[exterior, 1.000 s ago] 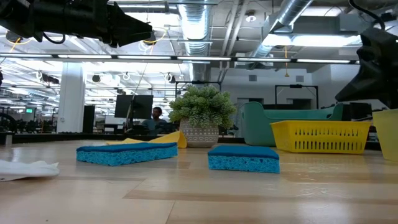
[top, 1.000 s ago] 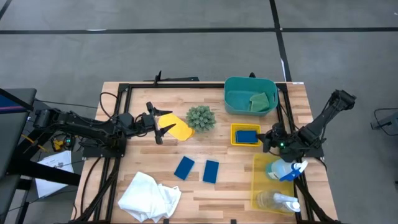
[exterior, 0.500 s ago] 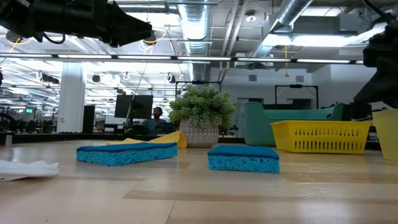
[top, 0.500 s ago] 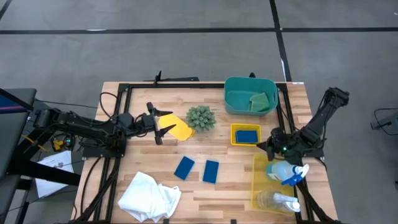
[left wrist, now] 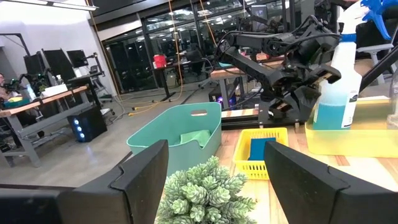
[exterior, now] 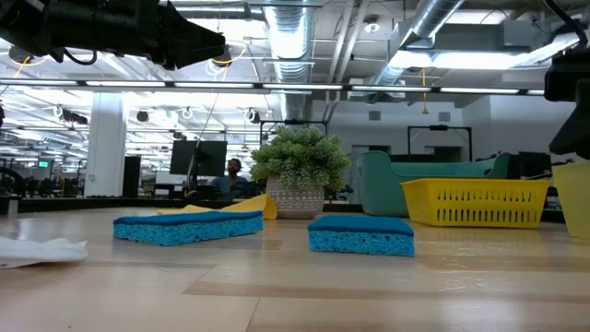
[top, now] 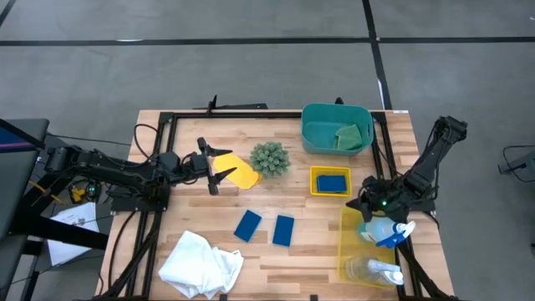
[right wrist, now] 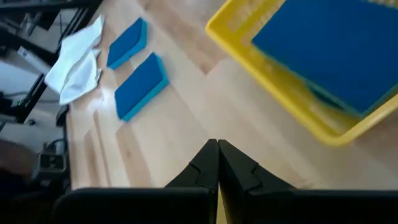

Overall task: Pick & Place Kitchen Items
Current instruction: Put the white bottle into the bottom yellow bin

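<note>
Blue sponges (top: 266, 228) lie loose — right pincer (top: 363, 201) closed, empty.

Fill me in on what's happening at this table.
A two-armed robot is sorting kitchen items. The right gripper is shut and empty, between the small yellow basket holding a blue sponge and the spray bottle. The left gripper hangs open over the yellow cloth, beside the plant ball. Two blue sponges and a white cloth lie loose on the table; a green cloth sits in the teal bin.
</note>
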### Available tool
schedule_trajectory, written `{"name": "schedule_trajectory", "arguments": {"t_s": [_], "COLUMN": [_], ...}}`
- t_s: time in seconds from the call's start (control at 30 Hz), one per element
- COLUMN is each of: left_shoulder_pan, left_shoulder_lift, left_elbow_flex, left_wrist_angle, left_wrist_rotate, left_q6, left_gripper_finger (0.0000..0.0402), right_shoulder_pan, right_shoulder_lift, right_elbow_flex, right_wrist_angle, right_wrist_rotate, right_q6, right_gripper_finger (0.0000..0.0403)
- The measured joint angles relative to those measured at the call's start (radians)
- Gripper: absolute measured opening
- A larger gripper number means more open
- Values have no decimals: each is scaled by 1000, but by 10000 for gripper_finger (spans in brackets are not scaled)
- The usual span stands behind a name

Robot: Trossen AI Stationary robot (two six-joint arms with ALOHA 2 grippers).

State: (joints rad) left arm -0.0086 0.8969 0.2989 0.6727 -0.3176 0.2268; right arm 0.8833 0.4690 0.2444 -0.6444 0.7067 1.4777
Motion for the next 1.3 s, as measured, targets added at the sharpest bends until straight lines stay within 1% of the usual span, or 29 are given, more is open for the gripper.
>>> {"name": "schedule_trajectory", "arguments": {"t_s": [0.17, 0.43, 0.7, 0.8, 1.1, 1.3], "left_shoulder_pan": [0, 0, 0, 0, 0, 0], "left_shoulder_lift": [0, 0, 0, 0, 0, 0], "left_elbow_flex": [0, 0, 0, 0, 0, 0], "left_wrist_angle": [0, 0, 0, 1, 0, 0], "left_wrist_rotate": [0, -1, -1, -1, 4, 11], "left_q6": [0, 0, 0, 0, 0, 0], "left_gripper_finger": [260, 260, 260, 260, 260, 260], "right_shoulder_pan": [0, 0, 0, 0, 0, 0], "right_shoulder_lift": [0, 0, -12, -8, 77, 122], "right_elbow_flex": [50, 168, 168, 168, 151, 144], "right_wrist_angle": [-30, -261, -232, -225, -197, -138], "right_wrist_rotate": [-74, -169, -193, -226, -327, -370], "right_q6": [-19, 32, 43, 84, 236, 278], "right_gripper_finger": [0, 0, 0, 0, 0, 0]}}
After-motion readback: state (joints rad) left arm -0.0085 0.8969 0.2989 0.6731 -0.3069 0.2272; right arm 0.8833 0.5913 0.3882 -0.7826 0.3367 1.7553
